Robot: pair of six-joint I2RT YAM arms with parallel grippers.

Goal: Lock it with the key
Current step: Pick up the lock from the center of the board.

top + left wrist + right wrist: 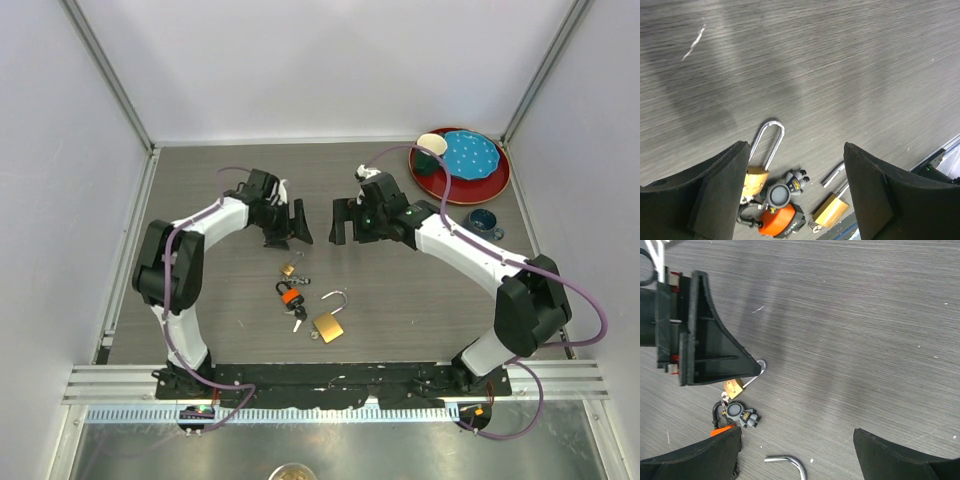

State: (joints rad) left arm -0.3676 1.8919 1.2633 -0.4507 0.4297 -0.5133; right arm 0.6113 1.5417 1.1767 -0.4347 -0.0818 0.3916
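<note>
A small brass padlock (288, 268) with a long shackle lies mid-table. Below it lies an orange-and-black padlock with a key in it and a grey figure charm. A larger brass padlock (328, 326) lies lower right with its shackle swung open. My left gripper (290, 235) is open and empty, hovering just above the small padlock (756, 179); the orange padlock (777, 220) and larger padlock (831, 210) show between its fingers. My right gripper (350, 232) is open and empty, right of the left one; its view shows the small padlock (733, 387) and open shackle (790, 462).
A red plate (490, 185) holding a blue dish (470, 153) and a small cup stands at the back right. A dark blue cup (483, 220) sits next to it. Grey walls enclose the table on three sides.
</note>
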